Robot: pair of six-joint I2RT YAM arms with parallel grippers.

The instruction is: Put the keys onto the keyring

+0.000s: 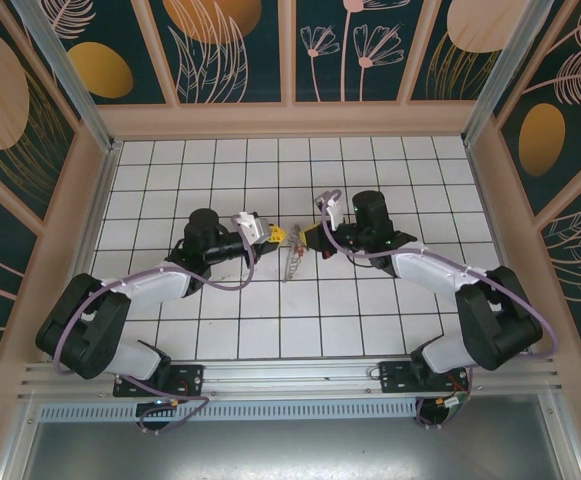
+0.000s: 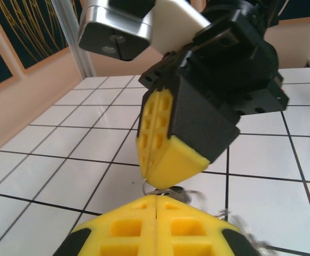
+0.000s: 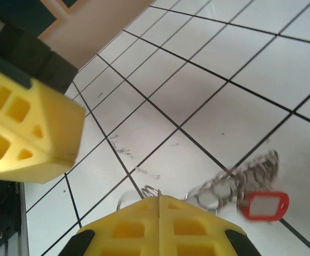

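A: Where the 2 arms meet in the top view, what sits between the tips?

B: Left gripper (image 1: pixel 275 235) and right gripper (image 1: pixel 307 237) point at each other, tips close but apart. The keyring (image 1: pixel 291 262) shows as a thin silvery strand in the gap. It runs from between the tips back toward the arm bases. Too small here to read either set of pads.

A: Left wrist view?

B: Left gripper (image 2: pixel 157 205) at the bottom edge, its 2 yellow pads pressed together along a hairline seam. Just past its tips, a thin wire loop of the keyring (image 2: pixel 164 191). Cannot tell whether the pads nip it. The right gripper (image 2: pixel 163 168) hangs above, pointing down, its yellow tip at or nearly at that same loop. Blurred metal bits lie to the right of the left gripper's tips.

A: Right wrist view?

B: Right gripper (image 3: pixel 159 210) also pad to pad, with a small wire loop standing right out of the seam; reads as pinched there. More of the keyring (image 3: pixel 235 178), a cluster of small rings, strings away to the right of its tips over the white tiled floor (image 3: pixel 240 85). 1 key or key tag (image 3: pixel 265 205) at the far end of the cluster, red plastic with a pale middle; whether it has a shaft not made out. Left gripper (image 3: pixel 32 136) to the upper left, apart from the loop.
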